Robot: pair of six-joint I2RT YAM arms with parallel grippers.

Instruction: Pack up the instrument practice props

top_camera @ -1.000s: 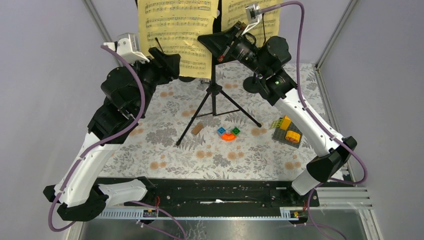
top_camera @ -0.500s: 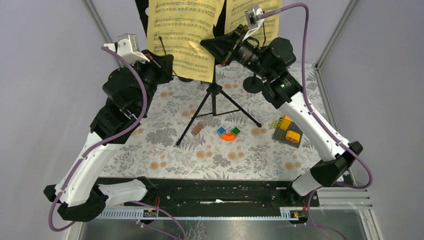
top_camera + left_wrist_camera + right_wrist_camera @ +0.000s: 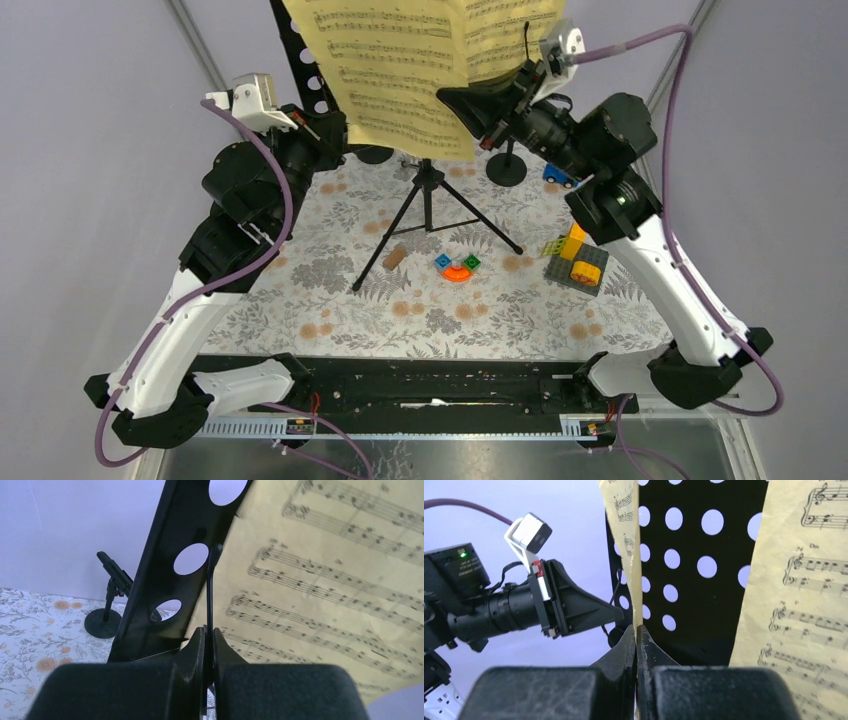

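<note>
Left gripper (image 3: 209, 636): clamped on thin wire (image 3: 210, 590) of rack (image 3: 155, 585), frame centre. Right gripper (image 3: 636, 632): pinching page (image 3: 626, 535) edge, upper centre.

The music rack (image 3: 428, 180) stands mid-frame on the table (image 3: 300, 290), with sheet-music pages (image 3: 400, 70) in front of its panel at top centre. A mic holder (image 3: 508, 168) sits just right of the tripod (toy car (image 3: 560, 177) further right). A curved toy block (image 3: 457, 272) lies below the legs.
</note>
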